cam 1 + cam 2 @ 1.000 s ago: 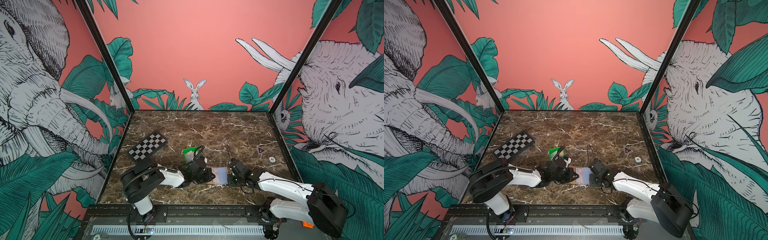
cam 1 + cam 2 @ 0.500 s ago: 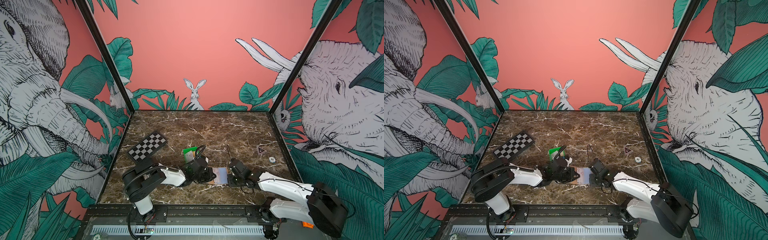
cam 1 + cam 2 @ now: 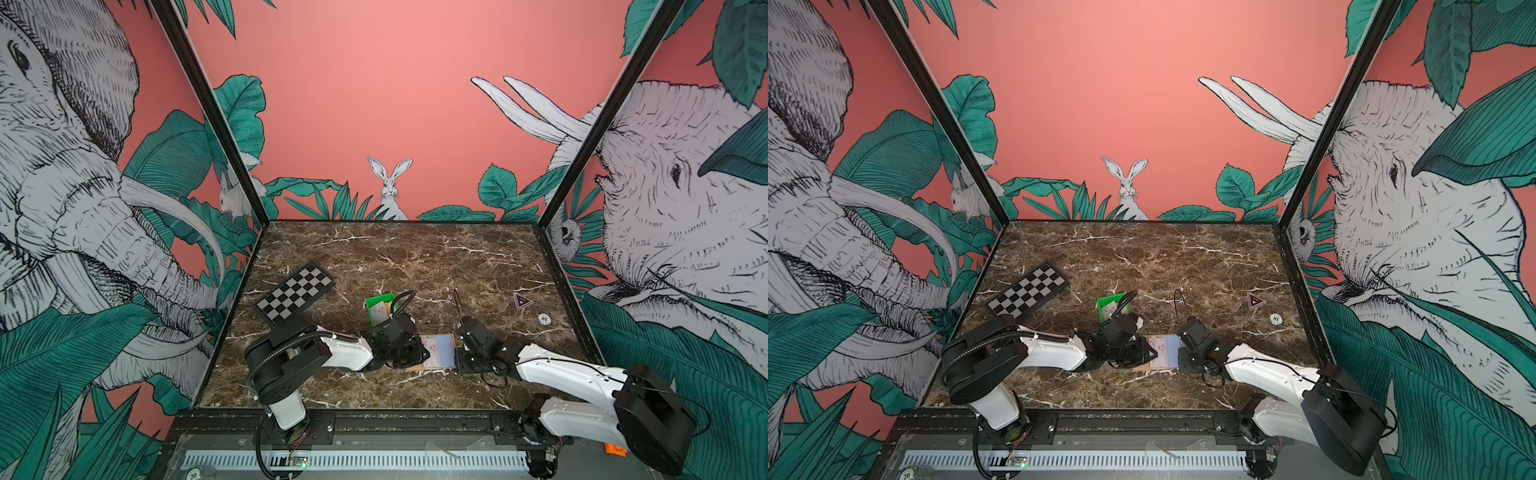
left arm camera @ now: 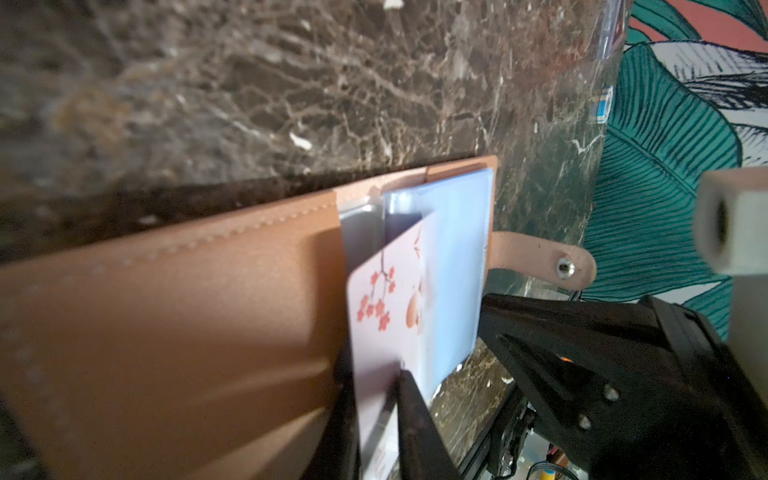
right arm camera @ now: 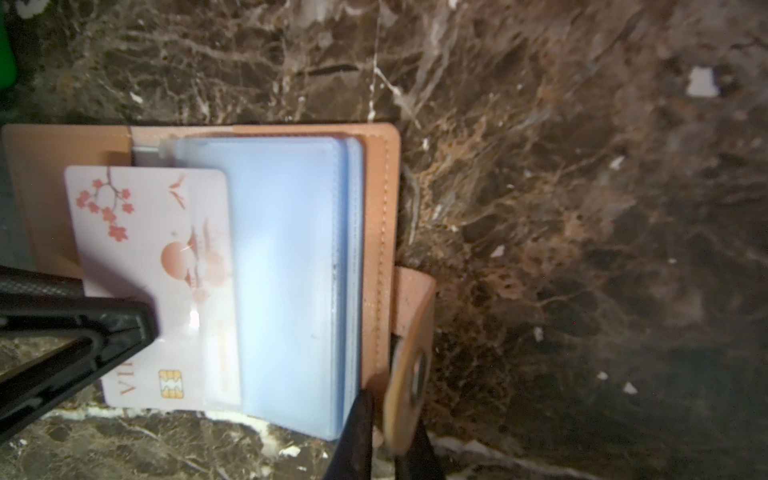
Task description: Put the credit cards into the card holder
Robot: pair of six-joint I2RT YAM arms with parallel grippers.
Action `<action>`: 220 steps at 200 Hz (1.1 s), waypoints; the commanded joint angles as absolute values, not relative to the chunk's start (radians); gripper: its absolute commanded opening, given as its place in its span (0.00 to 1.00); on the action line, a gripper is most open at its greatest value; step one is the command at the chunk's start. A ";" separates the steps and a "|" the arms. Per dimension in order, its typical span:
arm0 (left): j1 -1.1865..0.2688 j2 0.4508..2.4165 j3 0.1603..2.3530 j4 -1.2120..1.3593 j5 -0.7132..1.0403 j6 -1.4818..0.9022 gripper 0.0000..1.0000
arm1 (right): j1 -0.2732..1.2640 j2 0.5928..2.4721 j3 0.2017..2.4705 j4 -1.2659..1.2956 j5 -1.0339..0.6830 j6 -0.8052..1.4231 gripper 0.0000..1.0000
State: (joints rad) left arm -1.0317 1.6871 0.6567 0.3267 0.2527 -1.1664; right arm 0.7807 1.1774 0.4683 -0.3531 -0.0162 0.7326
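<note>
The tan card holder (image 3: 415, 368) lies open near the table's front, its pale blue sleeves (image 5: 291, 257) facing up. A white credit card (image 5: 153, 257) printed with red blossoms sits partly inside the top sleeve, and most of it still sticks out. My left gripper (image 4: 374, 368) has this card (image 4: 386, 299) between its jaws, which stand slightly apart around it. My right gripper (image 5: 388, 411) is shut on the holder's cover edge and snap tab (image 5: 409, 374). In both top views the grippers (image 3: 422, 353) (image 3: 459, 359) stand apart at opposite sides of the holder (image 3: 1167, 351). More credit cards (image 3: 380, 313) rest in a green tray (image 3: 380, 300).
A black-and-white checkered board (image 3: 295, 293) lies at the back left. A round chip (image 3: 543, 318) and a triangular sticker (image 3: 521, 300) sit on the right of the marble table (image 3: 415, 257). A thin black rod (image 3: 457, 303) stands just behind my right gripper.
</note>
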 commanded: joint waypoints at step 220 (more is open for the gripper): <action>-1.032 1.626 0.709 0.061 0.170 -1.079 0.37 | 0.779 1.221 0.455 -0.322 -0.042 0.724 0.12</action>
